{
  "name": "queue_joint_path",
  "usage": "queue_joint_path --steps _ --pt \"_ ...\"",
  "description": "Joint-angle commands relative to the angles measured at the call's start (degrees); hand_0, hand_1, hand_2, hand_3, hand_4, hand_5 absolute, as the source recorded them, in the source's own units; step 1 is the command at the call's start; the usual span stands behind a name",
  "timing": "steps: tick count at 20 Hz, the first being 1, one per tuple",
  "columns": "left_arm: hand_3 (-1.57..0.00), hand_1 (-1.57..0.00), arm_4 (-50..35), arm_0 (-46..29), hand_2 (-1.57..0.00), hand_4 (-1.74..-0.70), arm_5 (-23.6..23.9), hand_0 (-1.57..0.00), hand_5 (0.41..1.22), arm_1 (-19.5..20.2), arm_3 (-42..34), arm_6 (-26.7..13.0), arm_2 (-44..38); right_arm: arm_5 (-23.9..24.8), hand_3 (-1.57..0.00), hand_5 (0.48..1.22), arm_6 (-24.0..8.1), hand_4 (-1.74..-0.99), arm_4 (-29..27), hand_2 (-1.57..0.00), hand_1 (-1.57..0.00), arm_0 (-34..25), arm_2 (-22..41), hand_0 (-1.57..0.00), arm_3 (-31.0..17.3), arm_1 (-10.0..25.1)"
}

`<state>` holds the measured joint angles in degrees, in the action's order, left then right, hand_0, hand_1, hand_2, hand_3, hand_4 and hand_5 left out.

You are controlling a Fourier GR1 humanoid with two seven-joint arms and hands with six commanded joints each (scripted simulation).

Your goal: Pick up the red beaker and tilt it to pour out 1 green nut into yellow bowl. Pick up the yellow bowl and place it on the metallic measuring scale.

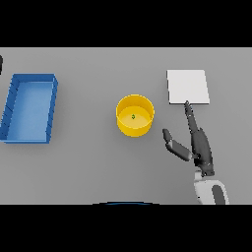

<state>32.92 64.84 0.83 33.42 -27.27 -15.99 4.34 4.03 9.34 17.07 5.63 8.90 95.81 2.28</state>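
We see the right hand (199,145) held over the grey table (88,162), its arm coming in from the lower right. Its fingers (189,114) are straight and pressed close together, pointing away from the robot, while the thumb (173,143) is spread wide to the left; nothing is held between them.

Just past the fingertips lies the metallic measuring scale (188,86), a pale flat square plate. The tip of the longest finger reaches the near edge of this plate, though we cannot tell whether it touches it or hovers above.

To the left of the fingers, beyond the thumb's tip and apart from it, stands the yellow bowl (135,115), upright on the table. Inside it, on the bowl's floor near the middle, we can make out one small green nut (133,116). The bowl is not on the scale; it sits beside it, left of the plate and a little nearer the robot.

Much farther left of the fingers, well apart from the bowl, rests a blue tray (15,108) with low walls, near the table's left side.

The red beaker does not show in this view, and only a dark bit of the left hand does, at the left edge.
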Motion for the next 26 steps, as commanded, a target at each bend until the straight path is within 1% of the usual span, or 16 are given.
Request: queue_joint_path --steps 1,2,4,5,8,9,11,15,18,19,21,22,23,24,25,26 --pt "-1.47 -1.57 -1.83 -2.37 -1.57 -1.74 0.92 -1.57 1.221 -0.09 -2.2 -2.47 -1.47 0.09 0.0 0.651 0.22 -1.047 0.3 0.0 0.0 0.27 0.01 0.0 0.17 0.28" --pt "-1.47 -1.57 -3.46 -5.34 -1.57 -1.74 1.48 -1.57 1.221 -0.28 -5.06 -3.35 -2.4 0.38 0.0 0.651 -1.26 -1.048 0.95 0.0 0.0 -0.77 0.27 0.0 0.45 0.12" --pt "-1.48 -1.57 -6.21 -10.34 -1.57 -1.74 2.89 -1.57 1.221 -1.03 -11.21 -5.85 -3.97 0.74 0.0 0.648 -1.89 -1.054 1.95 0.0 0.0 -0.8 0.55 0.0 1.18 0.37" --pt "-1.48 -1.57 -7.07 -13.57 -1.57 -1.74 3.63 -1.57 1.221 -1.17 -14.82 -6.96 -4.28 0.69 0.0 0.649 -1.84 -1.046 2.31 0.0 0.0 -0.74 0.84 0.0 0.75 0.32" --pt "-1.45 -1.57 -9.41 -21.17 -1.57 -1.74 5.49 -1.57 1.221 -2.38 -23.67 -12.47 -5.5 0.38 0.0 0.648 -1.84 -1.026 1.93 0.0 0.0 -0.89 0.81 0.0 0.21 0.18" --pt "-1.44 -1.57 -10.13 -23.52 -1.57 -1.74 6.23 -1.57 1.221 -2.8 -26.63 -12.77 -5.89 0.74 0.0 0.645 -2.23 -1.02 2.35 0.0 0.0 -0.99 0.62 0.0 -0.03 0.4" --pt "-1.45 -1.57 -10.57 -26.66 -1.57 -1.74 7.64 -1.57 1.221 -3.91 -29.68 -13.07 -6.11 0.47 0.0 0.646 -0.63 -1.02 2.17 0.0 0.0 0.2 0.95 0.0 0.79 0.43" --pt "-1.51 -1.57 -12.07 -32.37 -1.57 -1.74 9.74 -1.57 1.221 -6.36 -35.61 -14.01 -6.95 -0.02 0.0 0.648 0.04 -1.004 0.59 0.0 0.0 -0.35 0.07 0.0 -0.25 0.47" --pt "-1.54 -1.57 -13.16 -35.25 -1.57 -1.74 10.57 -1.57 1.151 -8.19 -37.42 -14.88 -7.35 -0.23 0.0 0.65 1.16 -1.012 0.28 0.0 0.0 0.18 0.5 0.0 -0.08 -0.11" --pt "-1.55 -1.57 -13.16 -35.99 -1.57 -1.74 10.62 -1.57 1.123 -8.65 -38.25 -15.91 -7.08 -0.17 0.0 0.65 1.13 -1.01 0.41 0.0 0.0 0.07 0.27 0.0 -1.03 0.09" --pt "-1.56 -1.57 -12.17 -37.6 -1.57 -1.74 10.62 -1.57 1.046 -8.03 -40.68 -16.37 -6.52 -0.14 0.0 0.644 1.87 -1.013 0.81 0.0 0.0 0.62 0.55 0.0 -0.06 0.39" --pt "-1.56 -1.57 -11.45 -38.5 -1.57 -1.71 10.38 -1.57 0.991 -7.88 -41.11 -16.03 -5.89 0.08 0.0 0.638 0.09 -1.017 0.75 0.0 0.0 -0.11 0.47 0.0 -0.18 -0.07" --pt "-1.56 -1.57 -10.88 -39.48 -1.57 -1.65 10.11 -1.57 0.941 -7.99 -41.79 -16.25 -5.17 0.32 0.0 0.636 0.35 -1.021 1.16 0.0 0.0 0.17 0.55 0.0 -0.13 0.04" --pt "-1.56 -1.57 -10.73 -39.96 -1.57 -1.54 9.47 -1.57 0.892 -7.36 -42.89 -16.86 -5.2 0.49 0.0 0.636 0.84 -1.021 1.36 0.0 0.0 1.02 0.56 0.0 0.67 0.28" --pt "-1.54 -1.57 -10.64 -41.0 -1.56 -1.4 9.17 -1.57 0.848 -7.4 -43.65 -17.02 -4.89 0.53 0.0 0.635 0.56 -1.017 1.31 0.0 0.0 0.5 0.48 0.0 -0.07 0.13" --pt "-1.47 -1.54 -10.99 -41.87 -1.5 -1.28 8.52 -1.57 0.81 -6.98 -45.1 -17.16 -4.96 0.37 0.0 0.634 0.96 -1.012 1.06 0.0 0.0 0.98 0.41 0.0 0.28 0.28"
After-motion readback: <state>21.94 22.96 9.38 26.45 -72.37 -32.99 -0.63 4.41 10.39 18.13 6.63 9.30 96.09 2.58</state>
